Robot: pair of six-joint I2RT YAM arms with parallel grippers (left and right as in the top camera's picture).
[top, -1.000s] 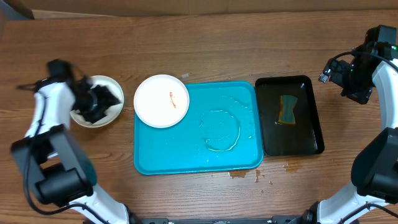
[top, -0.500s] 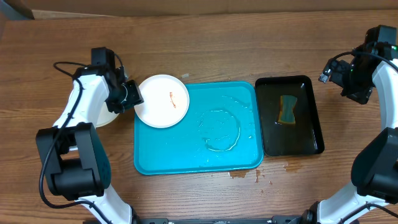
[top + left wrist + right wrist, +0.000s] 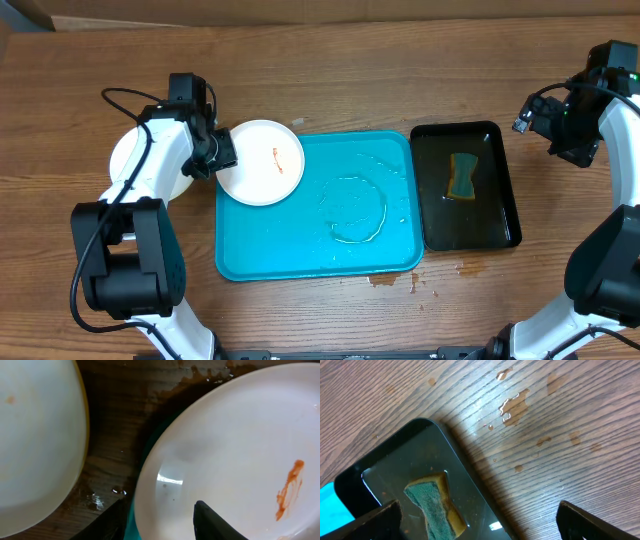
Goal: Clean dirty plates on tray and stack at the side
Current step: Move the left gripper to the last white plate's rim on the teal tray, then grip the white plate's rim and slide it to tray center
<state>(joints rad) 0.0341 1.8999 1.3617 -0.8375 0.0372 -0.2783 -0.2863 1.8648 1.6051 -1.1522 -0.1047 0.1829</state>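
A white plate (image 3: 262, 165) with an orange smear (image 3: 289, 491) lies over the far left corner of the turquoise tray (image 3: 300, 245). My left gripper (image 3: 216, 156) is at this plate's left edge. In the left wrist view its jaws (image 3: 161, 505) straddle the rim, one finger over the plate and the other outside it, with a gap between them. A second plate (image 3: 124, 160) with a yellow rim (image 3: 35, 435) sits on the table to the left, partly hidden by my arm. My right gripper (image 3: 487, 525) hangs wide open and empty beyond the black tray's far right corner.
A glossy black tray (image 3: 495, 215) right of the turquoise tray holds a green-yellow sponge (image 3: 462, 176) in water. A puddle (image 3: 355, 205) lies in the turquoise tray. Brown drops (image 3: 395, 280) mark the table at its near edge.
My left arm has swung right from the yellow-rimmed plate to the smeared plate's left rim, and its jaws have narrowed. The right arm has not moved.
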